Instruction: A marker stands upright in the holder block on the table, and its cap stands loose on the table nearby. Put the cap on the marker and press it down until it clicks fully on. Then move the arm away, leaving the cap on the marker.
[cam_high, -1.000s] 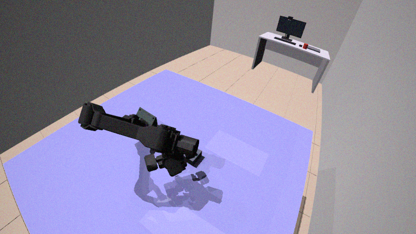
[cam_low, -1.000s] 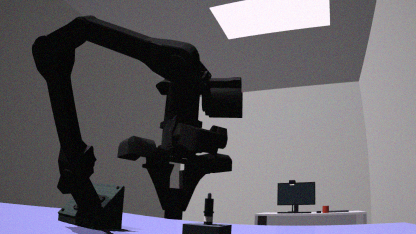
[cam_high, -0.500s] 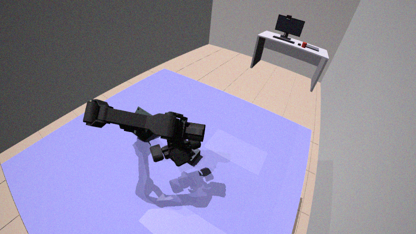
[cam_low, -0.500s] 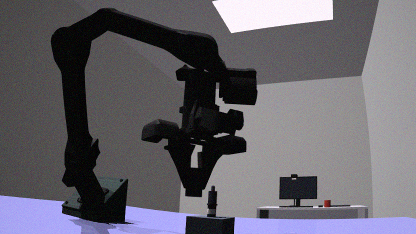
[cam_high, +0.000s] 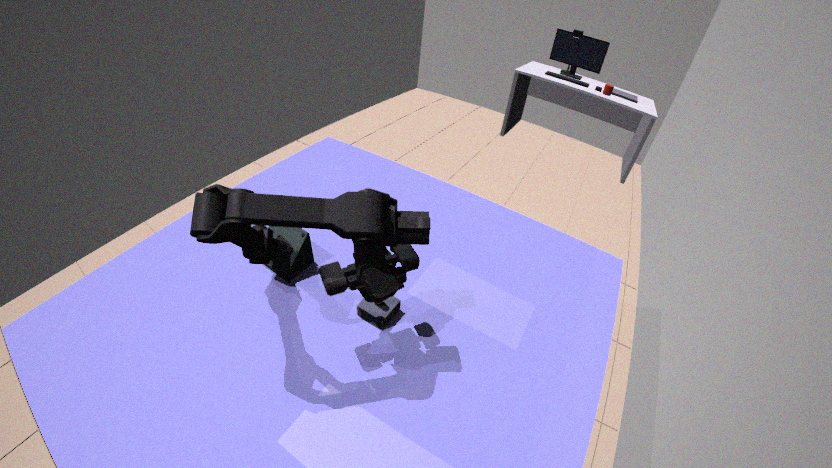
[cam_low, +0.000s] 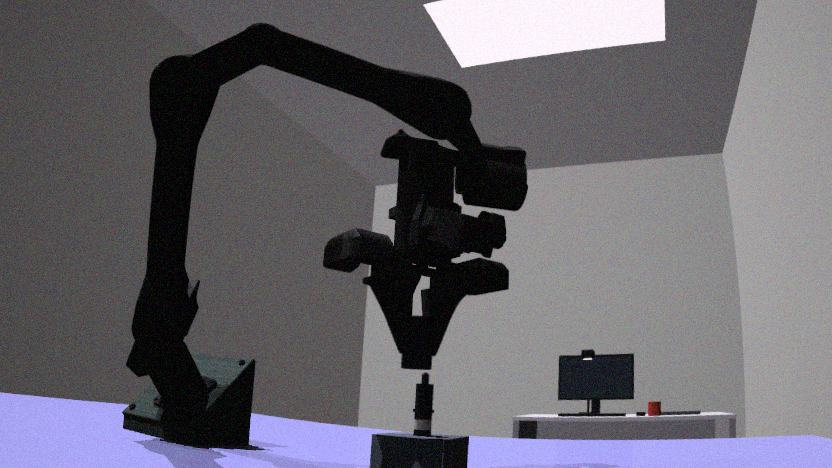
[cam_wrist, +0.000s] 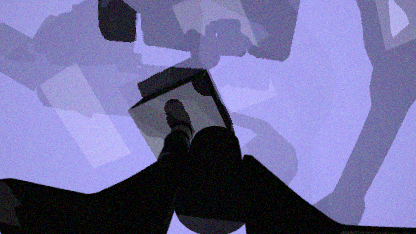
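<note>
The arm (cam_high: 290, 209) (cam_low: 174, 174), nearly black, hides much of its own base in the top view, and the exterior view cuts off the bottom of the holder block (cam_high: 378, 313) (cam_low: 418, 451) (cam_wrist: 195, 107). Dark fingers melt together, so the cap's (cam_wrist: 215, 155) outline is hard to make out.

A pale violet counter (cam_high: 174, 349) (cam_low: 640, 451) (cam_wrist: 325, 75) carries overlapping shadows and bright patches. Grey walls surround a tan plank floor; at the upper right of the top view stands a white desk (cam_high: 581, 90) (cam_low: 625, 417) with a monitor (cam_high: 578, 51) (cam_low: 595, 377) and a red mug (cam_high: 608, 89) (cam_low: 653, 408).

The end effector (cam_low: 416, 360) (cam_wrist: 215, 158) points down, partly closed on the cap. Just below its tips in the exterior view, apart from them, the uncapped marker (cam_low: 424, 401) (cam_wrist: 177, 120) stands upright in the block.
</note>
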